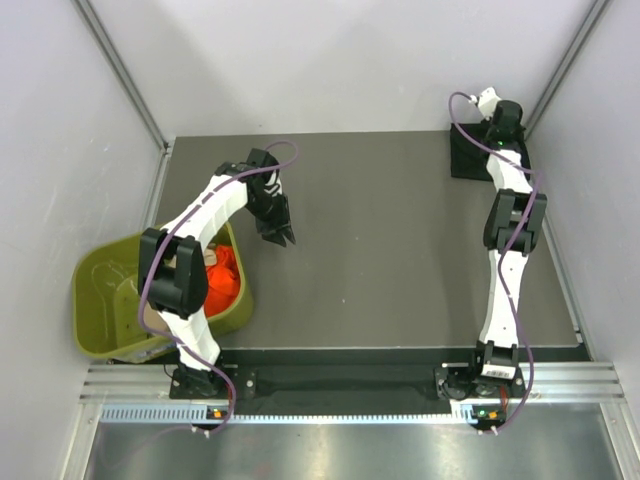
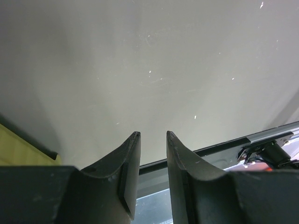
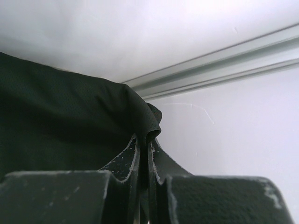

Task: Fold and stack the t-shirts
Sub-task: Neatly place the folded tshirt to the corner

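right gripper point(image 3: 148, 140): clenched on a fold of the plain black cloth t-shirt point(image 1: 466, 160); the wrist view shows the fabric edge pinched between the fingertips.
left gripper point(image 2: 153, 135): released, fingers partly apart with nothing between them, hanging over bare dark grey table top point(image 1: 380, 250).
black shirt location: far right corner of the table, a compact dark patch under the outstretched right arm.
risk 1: the pinch sits on a thin lip of cloth. A quick pull could slip the fold out, and the shirt would drop bunched instead of flat.
risk 2: the shirt lies close to the table's far edge and the side wall. Dragging it outward could hang it over the edge or snag it on the frame rail.
risk 3: the right arm is near full reach, so there is little margin for a clean lift. Judged likely to drag the cloth rather than carry it.
risk 4: black fingers against black cloth. From above I cannot tell how many layers are caught.
olive-green plastic tub point(image 1: 85, 300): on the table's front left corner, beside the left arm.
tub contents: bright orange-red t-shirt point(image 1: 224, 275), crumpled against the right wall. A tan patch point(image 1: 150, 318) shows under the arm, possibly the beige shirt; cannot tell.
progress: early, with at least one shirt not yet out of the tub.
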Controlling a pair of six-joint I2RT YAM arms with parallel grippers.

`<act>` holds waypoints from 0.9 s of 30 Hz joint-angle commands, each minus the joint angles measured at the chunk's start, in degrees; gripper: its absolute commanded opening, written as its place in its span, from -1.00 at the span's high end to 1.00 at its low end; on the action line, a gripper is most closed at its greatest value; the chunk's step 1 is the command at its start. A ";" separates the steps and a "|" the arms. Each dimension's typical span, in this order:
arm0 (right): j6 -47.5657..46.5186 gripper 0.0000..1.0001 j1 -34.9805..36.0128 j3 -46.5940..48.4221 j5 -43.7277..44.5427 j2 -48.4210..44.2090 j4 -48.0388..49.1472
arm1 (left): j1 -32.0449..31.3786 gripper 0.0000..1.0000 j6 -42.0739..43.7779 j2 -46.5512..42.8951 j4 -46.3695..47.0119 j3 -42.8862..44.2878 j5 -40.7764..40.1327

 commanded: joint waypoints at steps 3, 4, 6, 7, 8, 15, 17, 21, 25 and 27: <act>-1.62 0.78 -0.30 2.73 -1.65 0.84 5.36 | 0.22 0.32 0.06 -0.19 -1.66 1.66 0.34; -1.35 0.30 -0.30 2.73 -1.56 0.84 5.45 | 0.22 0.32 -0.11 -0.27 -1.66 1.48 0.34; -0.65 0.03 -0.21 2.29 -0.86 0.58 5.62 | 0.22 0.32 -0.37 -0.36 -1.40 1.22 0.87; -0.39 -0.33 -0.21 2.03 -0.16 0.32 6.24 | 0.22 0.32 -0.55 -0.45 -1.22 0.87 1.04; -0.12 -0.44 -0.21 1.94 0.45 0.14 6.59 | 0.22 0.32 -0.81 -0.62 -1.04 0.69 1.39; 3.56 -0.79 3.11 -8.91 11.27 -8.46 8.70 | 0.22 0.33 -2.48 -2.03 0.45 0.51 3.33; 6.11 -0.80 4.44 -13.16 11.88 -14.17 8.01 | 0.22 0.32 -3.18 -2.56 1.15 0.60 3.77; 16.38 -0.79 8.04 -21.59 12.94 -20.77 2.91 | 0.22 0.32 -4.85 -3.61 2.38 0.08 4.73; 27.72 -0.70 10.32 -27.49 9.35 -26.57 -1.93 | 0.14 0.32 -6.52 -5.37 4.05 -0.63 5.88; 33.26 -0.53 11.12 -31.08 4.26 -28.94 -2.11 | 0.14 0.33 -7.14 -6.16 4.58 -0.63 5.97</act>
